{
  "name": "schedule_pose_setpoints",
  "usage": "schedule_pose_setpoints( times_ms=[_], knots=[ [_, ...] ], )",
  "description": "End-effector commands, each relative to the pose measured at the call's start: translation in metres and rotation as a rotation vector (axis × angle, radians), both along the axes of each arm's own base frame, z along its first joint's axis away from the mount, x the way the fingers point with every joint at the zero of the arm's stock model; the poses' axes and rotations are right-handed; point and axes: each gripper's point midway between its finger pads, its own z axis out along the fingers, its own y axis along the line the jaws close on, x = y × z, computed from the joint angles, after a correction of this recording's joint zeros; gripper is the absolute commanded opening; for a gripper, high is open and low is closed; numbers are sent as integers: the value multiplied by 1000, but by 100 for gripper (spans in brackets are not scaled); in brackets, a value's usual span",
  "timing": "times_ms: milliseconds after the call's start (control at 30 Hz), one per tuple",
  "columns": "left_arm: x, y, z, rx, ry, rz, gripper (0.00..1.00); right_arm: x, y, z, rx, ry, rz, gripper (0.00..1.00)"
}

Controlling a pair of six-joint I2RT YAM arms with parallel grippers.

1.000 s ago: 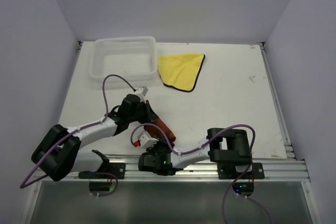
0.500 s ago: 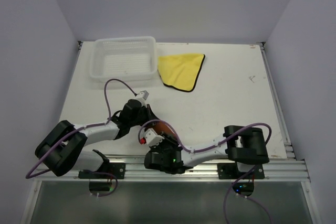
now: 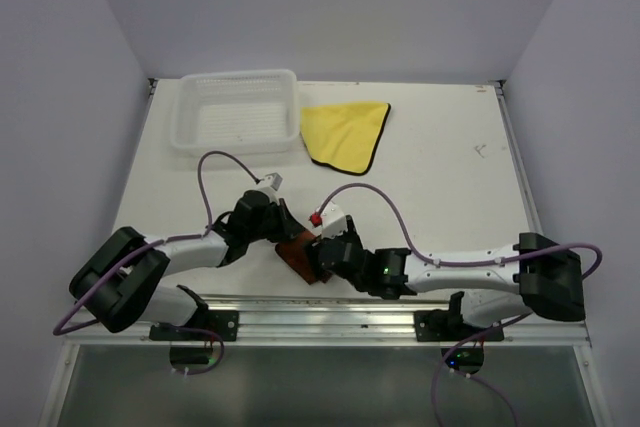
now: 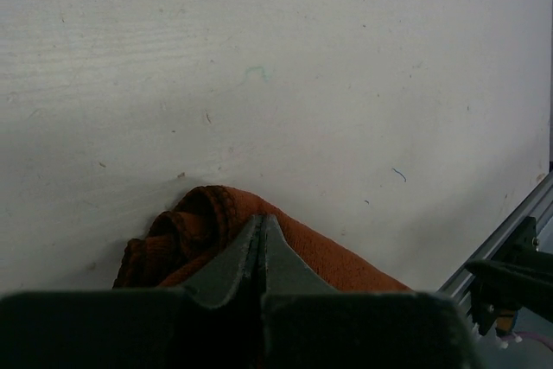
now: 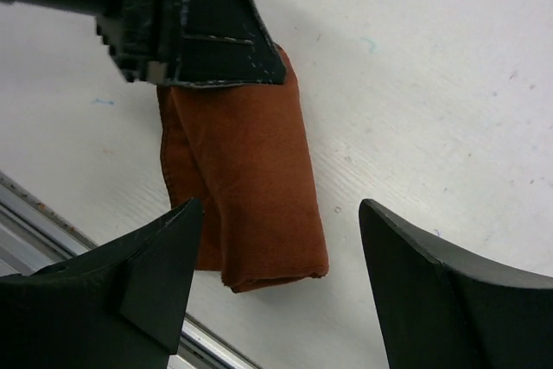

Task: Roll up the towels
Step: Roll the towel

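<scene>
Close to the table's [image 3: 440, 177] near edge, the brown towel [image 3: 300, 257] is seen rolled, pointing slantwise at that edge. One end is pressed by the left gripper [image 4: 262, 222], shut tight. The right gripper [image 5: 281, 205] is held wide over it. The yellow towel [image 3: 345, 134] is laid flat by the far edge.

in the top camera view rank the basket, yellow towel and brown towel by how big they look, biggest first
1. white mesh basket
2. yellow towel
3. rust-brown towel: rolled up and partly covered, so only part shows, but it clearly looks smallest
</scene>
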Motion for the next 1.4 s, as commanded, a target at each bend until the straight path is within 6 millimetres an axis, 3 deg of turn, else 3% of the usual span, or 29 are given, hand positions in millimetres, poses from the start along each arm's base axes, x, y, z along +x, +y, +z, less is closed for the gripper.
schedule_pose_setpoints(
  times_ms=[0,133,333,500,733,833,867,1000,1200,1367],
  knots=[
    [-19,23,-32,108,80,26,0,4,11,1,229,202,-9,77],
    [-21,25,-34,117,81,28,0,11,5,-19,309,346,-40,78],
    [-22,28,-37,120,86,34,0,-3,7,-56,312,488,-14,79],
    [-22,31,-38,135,81,41,0,-17,12,-71,330,564,16,75],
    [-18,33,-35,157,67,50,0,-28,12,-82,322,607,58,52],
    [-10,32,-28,164,46,62,0,-30,11,-85,314,607,65,36],
    [-8,32,-25,165,38,66,0,-27,10,-85,314,594,56,26],
    [3,31,-11,166,16,78,15,-19,4,-72,290,469,40,10],
    [26,22,23,150,-36,85,43,7,-7,-43,120,177,-62,7],
    [34,17,47,139,-38,85,69,15,-15,-43,-5,14,-134,6]
  ],
)
